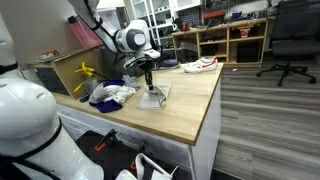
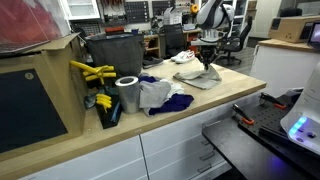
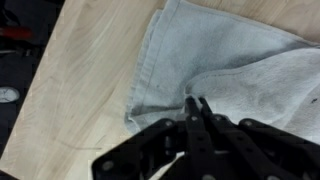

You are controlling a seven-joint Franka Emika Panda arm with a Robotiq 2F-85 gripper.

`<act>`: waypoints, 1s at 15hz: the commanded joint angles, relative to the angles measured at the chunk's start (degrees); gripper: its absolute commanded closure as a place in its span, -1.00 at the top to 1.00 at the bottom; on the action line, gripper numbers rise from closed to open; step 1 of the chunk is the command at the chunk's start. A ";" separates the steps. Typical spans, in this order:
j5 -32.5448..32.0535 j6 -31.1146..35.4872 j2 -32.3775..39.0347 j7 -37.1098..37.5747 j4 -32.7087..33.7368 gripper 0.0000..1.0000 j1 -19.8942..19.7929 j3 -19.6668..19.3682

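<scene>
1. End effector (image 3: 197, 108): in the wrist view the two fingers are pressed together, tips meeting on a raised fold of the grey towel (image 3: 235, 60). Creases run out from the tips, so I judge it is pinching cloth.
2. Grip point: the pinch sits near the towel's far edge, probably because a gathered ridge gives thin fabric something to hold.
3. Approach: in both exterior views the end effector (image 1: 150, 88) points straight down onto the towel (image 1: 157, 97).
4. Towel position: it lies mostly flat on the wooden counter (image 1: 190, 105), near the middle.
5. Surroundings: a heap of white and blue cloths (image 2: 160, 96) lies near the towel, and beyond the heap stand a silver roll (image 2: 127, 93) and yellow tools (image 2: 90, 72). A shoe (image 1: 200, 65) rests at the counter's far end.
</scene>
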 commanded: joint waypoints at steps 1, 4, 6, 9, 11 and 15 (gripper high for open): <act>2.46 -4.27 -0.98 1.51 -0.36 -0.98 0.07 1.27; 4.33 -5.83 -0.63 1.95 -1.02 -0.98 0.43 2.65; 5.96 -5.31 -0.12 2.17 -1.33 -0.98 0.79 3.67; 6.97 -3.80 0.53 2.16 -2.04 -0.39 1.53 4.66; 6.61 -3.31 0.85 1.70 -2.30 -0.11 1.81 4.99; 6.63 -4.85 -0.27 0.00 -1.51 0.50 1.43 4.72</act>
